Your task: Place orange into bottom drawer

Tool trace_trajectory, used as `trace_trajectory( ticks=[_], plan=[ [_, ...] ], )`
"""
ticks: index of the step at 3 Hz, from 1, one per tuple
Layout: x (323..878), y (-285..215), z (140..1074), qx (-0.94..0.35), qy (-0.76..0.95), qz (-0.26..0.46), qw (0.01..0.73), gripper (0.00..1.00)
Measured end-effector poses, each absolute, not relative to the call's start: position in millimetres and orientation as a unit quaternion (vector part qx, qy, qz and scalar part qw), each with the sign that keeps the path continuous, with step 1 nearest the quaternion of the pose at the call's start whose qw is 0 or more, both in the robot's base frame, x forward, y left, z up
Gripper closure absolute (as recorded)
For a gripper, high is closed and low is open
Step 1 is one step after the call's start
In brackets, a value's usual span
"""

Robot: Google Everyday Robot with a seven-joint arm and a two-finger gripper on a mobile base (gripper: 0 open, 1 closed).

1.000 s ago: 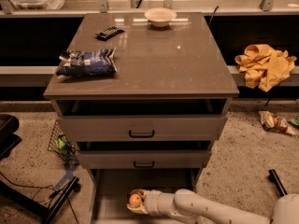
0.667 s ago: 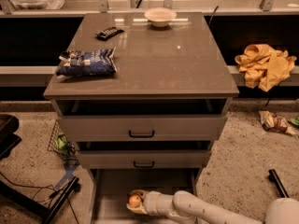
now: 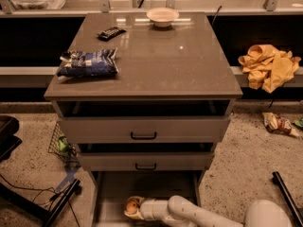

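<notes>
The orange (image 3: 131, 205) is small and round and sits between the fingers of my gripper (image 3: 130, 207), low inside the open bottom drawer (image 3: 156, 188). That drawer is a wide shallow tray pulled out at the foot of the grey-brown cabinet. My white arm (image 3: 189, 214) reaches in from the lower right. The gripper is shut on the orange, at the left side of the drawer floor.
Two drawers with black handles (image 3: 143, 136) are above, slightly open. On the cabinet top are a blue chip bag (image 3: 88, 63), a white bowl (image 3: 162, 16) and a dark remote (image 3: 110, 32). A yellow-orange cloth (image 3: 270, 65) lies right. Cables and a black stand (image 3: 57, 202) are left.
The gripper with the orange has moved down in the bottom drawer.
</notes>
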State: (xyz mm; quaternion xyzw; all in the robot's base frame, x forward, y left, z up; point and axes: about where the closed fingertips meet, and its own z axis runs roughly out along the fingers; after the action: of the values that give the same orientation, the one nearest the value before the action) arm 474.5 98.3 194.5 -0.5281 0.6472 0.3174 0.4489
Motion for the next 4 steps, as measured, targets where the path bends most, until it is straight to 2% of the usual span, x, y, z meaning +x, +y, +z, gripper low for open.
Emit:
trace_trajectory(
  ticks=[4],
  plan=[
    [471.7, 105.4, 193.5, -0.529, 0.645, 0.322, 0.448, 0.05]
  ],
)
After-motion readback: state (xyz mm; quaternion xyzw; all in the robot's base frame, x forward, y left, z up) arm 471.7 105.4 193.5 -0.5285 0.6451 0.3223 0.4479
